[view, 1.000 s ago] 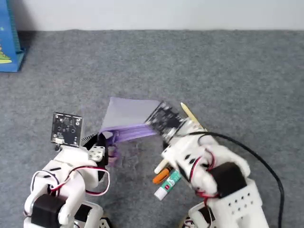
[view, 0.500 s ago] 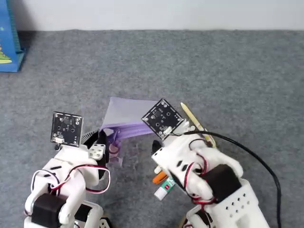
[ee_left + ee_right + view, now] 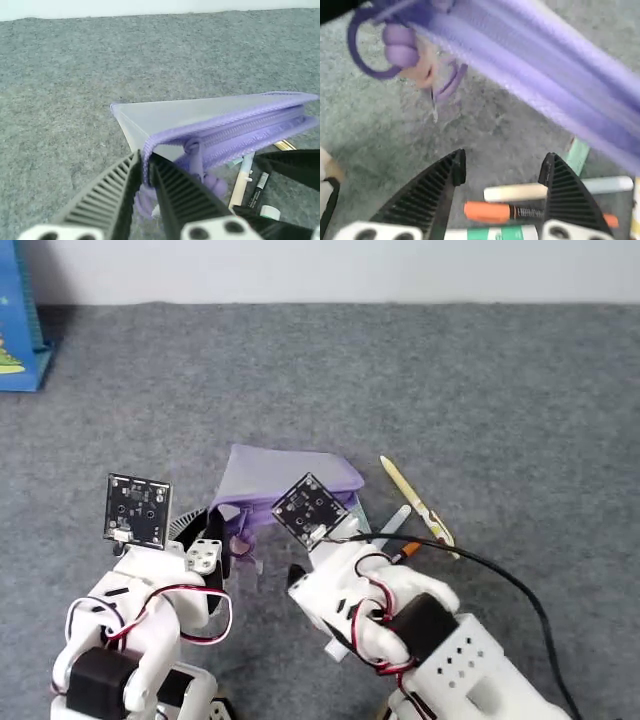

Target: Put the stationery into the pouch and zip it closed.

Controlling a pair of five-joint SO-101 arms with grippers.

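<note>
- Lying across the grey carpet (image 3: 480,390) in front of the 2 arms, the purple pouch (image 3: 290,475) has its long axis running side to side in the high view. Its zippered edge faces the arms.
- The zip pull (image 3: 194,150) sits near the end closest to the left arm. A cluster of purple beads (image 3: 400,42) and a ring hang from it.
- The left gripper (image 3: 145,172) is clenched on that end of the pouch, pinching the purple edge just beside the zip pull.
- The right gripper (image 3: 504,162) hangs with its 2 fingers spread wide, grasping nothing. It is over bare carpet between the pouch's zippered edge and the loose stationery.
- An orange-capped marker (image 3: 487,211), a cream pen (image 3: 517,192) and a green-labelled stick (image 3: 495,233) lie side by side on the carpet near its fingertips, all outside the pouch.
- A yellow pencil (image 3: 415,505) lies to the right of the pouch. Its long axis slants from a far end near the pouch's right corner to a near end farther right.
- A blue box (image 3: 20,320) stands at the far left edge, well apart from everything else.
</note>
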